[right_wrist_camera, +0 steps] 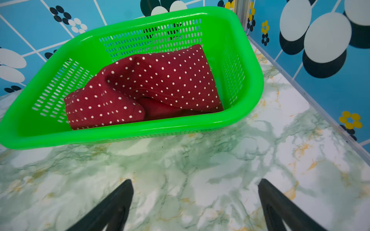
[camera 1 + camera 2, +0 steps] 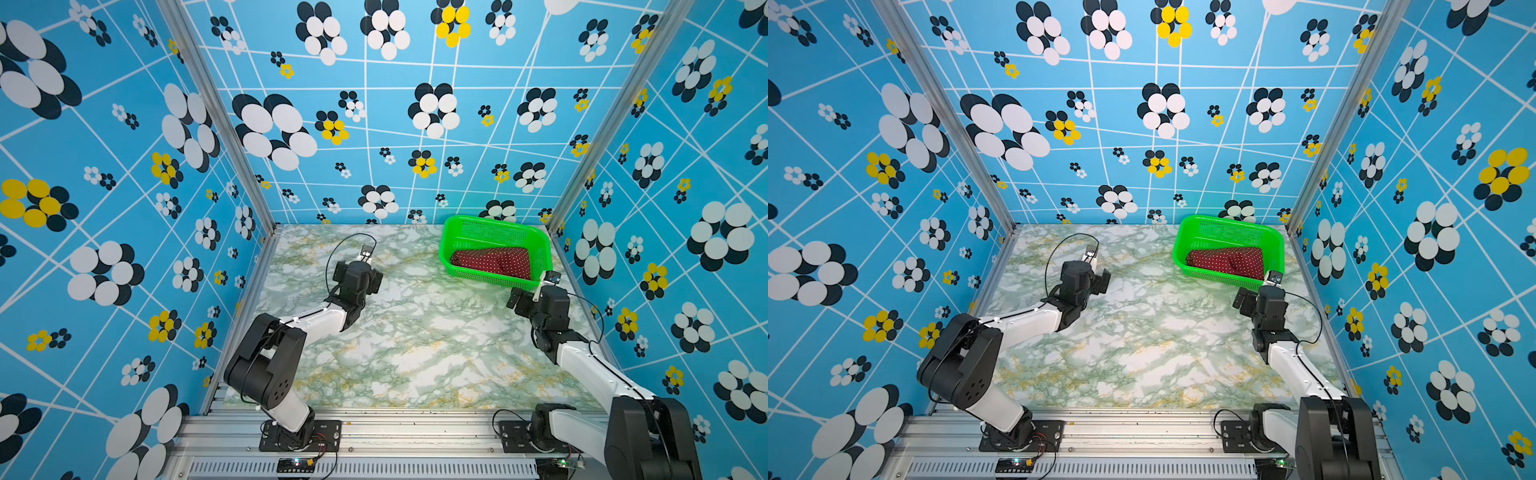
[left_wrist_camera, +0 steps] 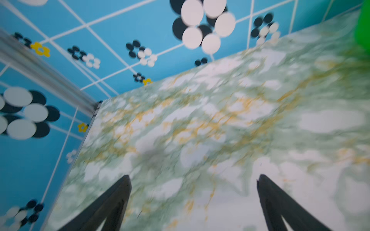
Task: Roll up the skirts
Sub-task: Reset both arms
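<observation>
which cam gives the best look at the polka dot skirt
The right wrist view: the skirt fills the middle of the frame, sharp enough to see its white dots and stitched hem, bundled inside the green basket. Both top views show the skirt small and far. The left wrist view misses it, catching only a blurred green edge.

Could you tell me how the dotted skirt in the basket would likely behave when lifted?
The skirt lies in soft folds, so it is probably floppy and would unfurl and drape. As thin fabric, it looks light; the green basket might shift if cloth snags.
</observation>
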`<action>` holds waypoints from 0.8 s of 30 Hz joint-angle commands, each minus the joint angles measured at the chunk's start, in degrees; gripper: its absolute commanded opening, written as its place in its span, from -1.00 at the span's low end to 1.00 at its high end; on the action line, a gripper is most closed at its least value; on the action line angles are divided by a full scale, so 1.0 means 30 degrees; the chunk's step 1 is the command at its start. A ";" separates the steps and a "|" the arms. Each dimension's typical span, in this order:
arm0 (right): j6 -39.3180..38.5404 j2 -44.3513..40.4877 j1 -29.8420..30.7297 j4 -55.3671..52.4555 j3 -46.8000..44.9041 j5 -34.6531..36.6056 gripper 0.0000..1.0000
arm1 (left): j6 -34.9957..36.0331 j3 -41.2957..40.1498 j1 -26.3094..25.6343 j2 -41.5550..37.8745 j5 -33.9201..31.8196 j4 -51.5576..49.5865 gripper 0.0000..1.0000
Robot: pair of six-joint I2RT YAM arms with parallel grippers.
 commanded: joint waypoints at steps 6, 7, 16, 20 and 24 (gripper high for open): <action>-0.2785 0.3504 0.0270 0.6089 -0.0351 0.0550 0.98 | 0.0102 -0.2682 0.2253 -0.2364 -0.1466 0.1004 0.99; -0.2807 0.3831 0.0259 0.6742 -0.0534 0.0609 0.98 | 0.0318 -0.3275 0.2515 -0.2312 -0.0841 0.1939 0.99; -0.3491 0.6172 0.0419 0.9649 -0.1136 -0.0686 0.98 | -0.2423 -0.6734 0.6397 -0.1699 0.3639 0.7936 0.99; -0.3595 0.6185 0.0448 0.9394 -0.1006 -0.0705 0.98 | -0.2283 -0.8299 0.6466 -0.0860 0.4654 1.1528 0.99; -0.3587 0.6183 0.0446 0.9216 -0.0916 -0.0731 0.98 | -0.2735 -0.8009 0.6879 -0.0859 0.4815 1.0854 0.99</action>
